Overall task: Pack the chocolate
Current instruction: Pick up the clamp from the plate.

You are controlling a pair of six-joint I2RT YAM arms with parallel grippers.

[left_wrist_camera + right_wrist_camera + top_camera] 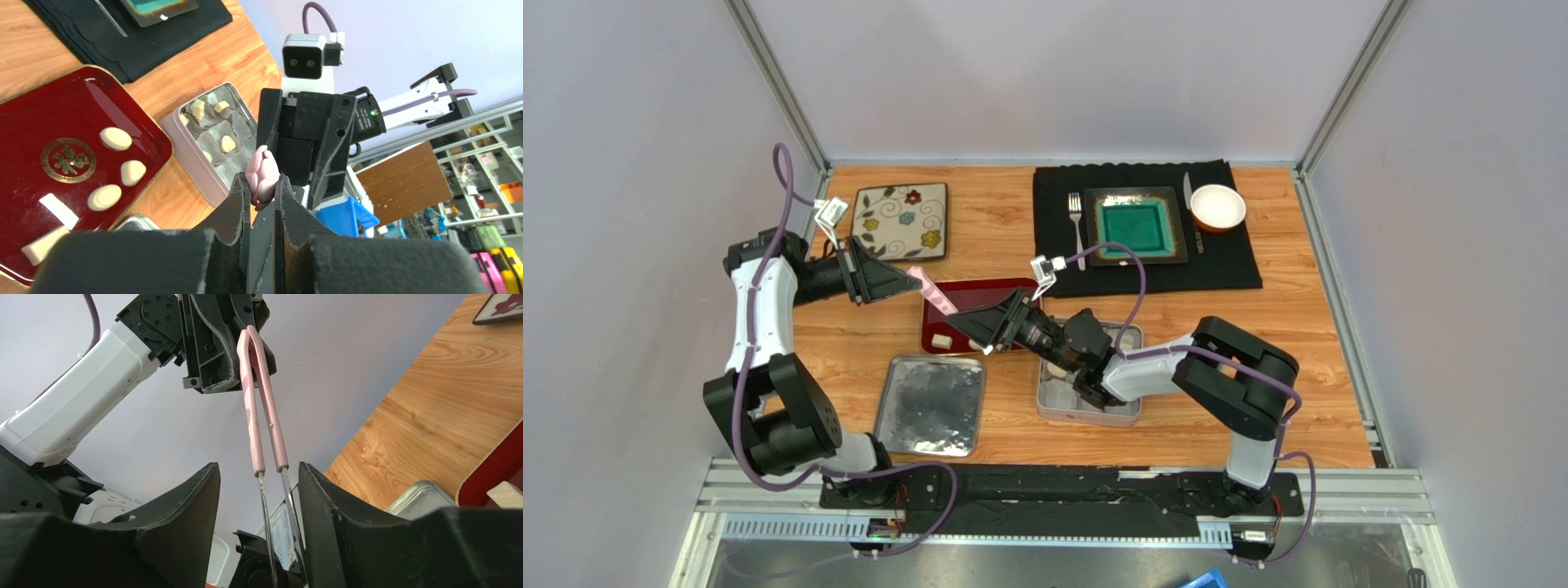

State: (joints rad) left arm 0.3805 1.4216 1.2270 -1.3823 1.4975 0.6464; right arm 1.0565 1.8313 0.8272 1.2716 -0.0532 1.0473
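The chocolate is seen as small pale pieces, cream to beige with a matt surface: three rounded ovals and one whiter, blocky bar are spread along the near side of the glossy red tray, well apart from one another, beside its gold emblem. A few more pieces, two squarish and one oval, are seated in crinkled paper cups inside the open metal tin, which is set on the desk just right of the tray and slightly nearer. The left claw is closed almost fully on the bent end of a pair of pink-handled tongs, which is held in the air over the tray. The right claw is placed around the tongs' two metal arms with its jaws partly apart; a gap is visible on one side, and no firm pinch can be made out.
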